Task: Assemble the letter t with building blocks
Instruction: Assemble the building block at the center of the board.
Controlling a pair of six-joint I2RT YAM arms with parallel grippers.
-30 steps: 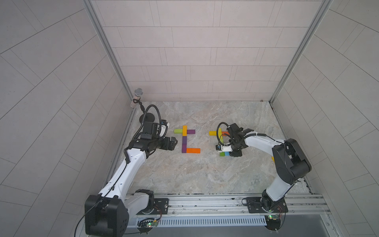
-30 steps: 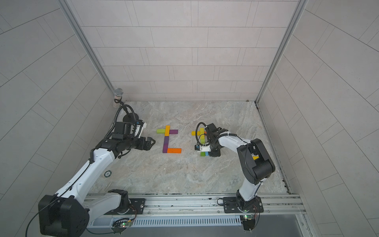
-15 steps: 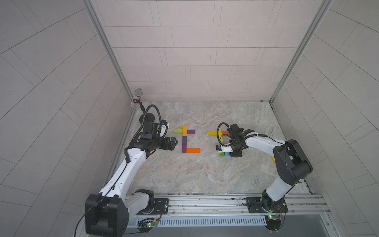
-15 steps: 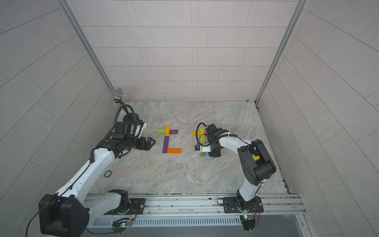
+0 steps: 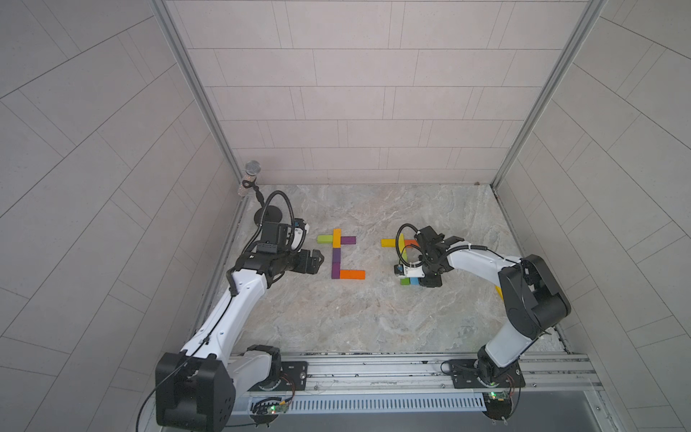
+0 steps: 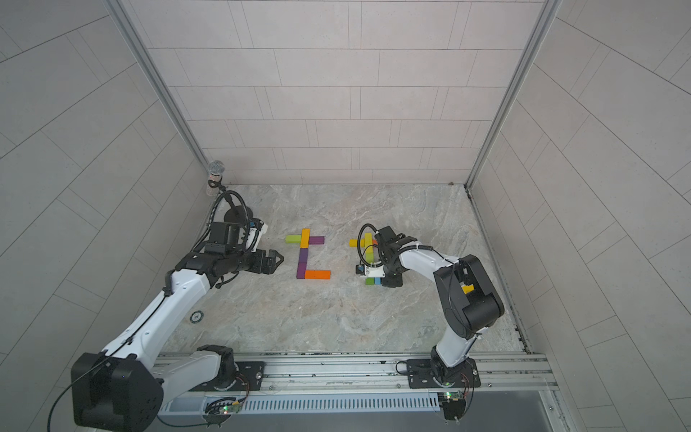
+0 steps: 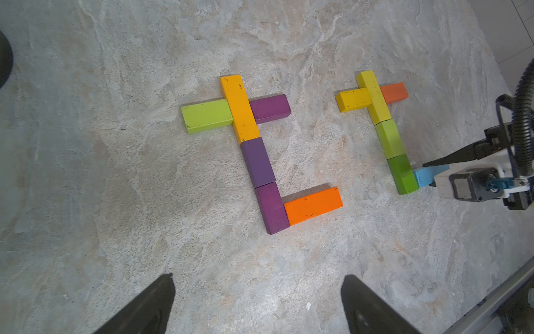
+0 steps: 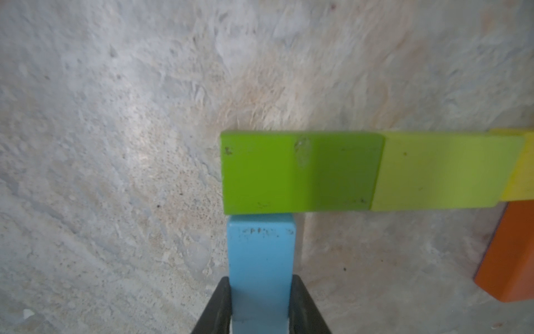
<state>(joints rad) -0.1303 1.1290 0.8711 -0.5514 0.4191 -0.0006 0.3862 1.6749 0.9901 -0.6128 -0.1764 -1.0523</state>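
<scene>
**Bearings.** I took the back wall as twelve o'clock in both top views.

**Right gripper** (image 8: 260, 292). The jaws were drawn in narrowly on the light blue block (image 8: 261, 251), with one finger against each long side. The arm reached in from three o'clock. The block sat at the level of the marble tabletop (image 5: 374, 321). I could not confirm that it rested fully on the surface. Its free end butted against the dark green block (image 8: 297, 173), at that block's three o'clock.

**Right-hand figure.**
- The dark green block formed the six o'clock end of a column.
- The pale lime block (image 8: 445, 170) touched it at twelve o'clock, and the yellow upright block (image 7: 374, 97) came next.
- The yellow crossbar block (image 7: 354, 99) sat at the upright's nine o'clock.
- The dark orange block (image 7: 394, 92) sat at its three o'clock. Both touched the upright.

**Left-hand figure.** It lay at nine o'clock of the first figure, well apart from it.
- The amber block (image 7: 239, 107) stood at the twelve o'clock end.
- The lime crossbar block (image 7: 206, 115) was at its nine o'clock and the purple crossbar block (image 7: 270, 108) at its three o'clock.
- The upper purple block (image 7: 257, 162) and the lower purple block (image 7: 271, 206) continued the column toward six o'clock.
- The bright orange block (image 7: 313, 205) sat at three o'clock of the lower one.
- All of these pieces touched their neighbours.

**Left gripper** (image 7: 258, 279). The jaws stood wide apart with nothing between them. It hovered at nine o'clock of the left-hand figure, clear of every block.
</scene>
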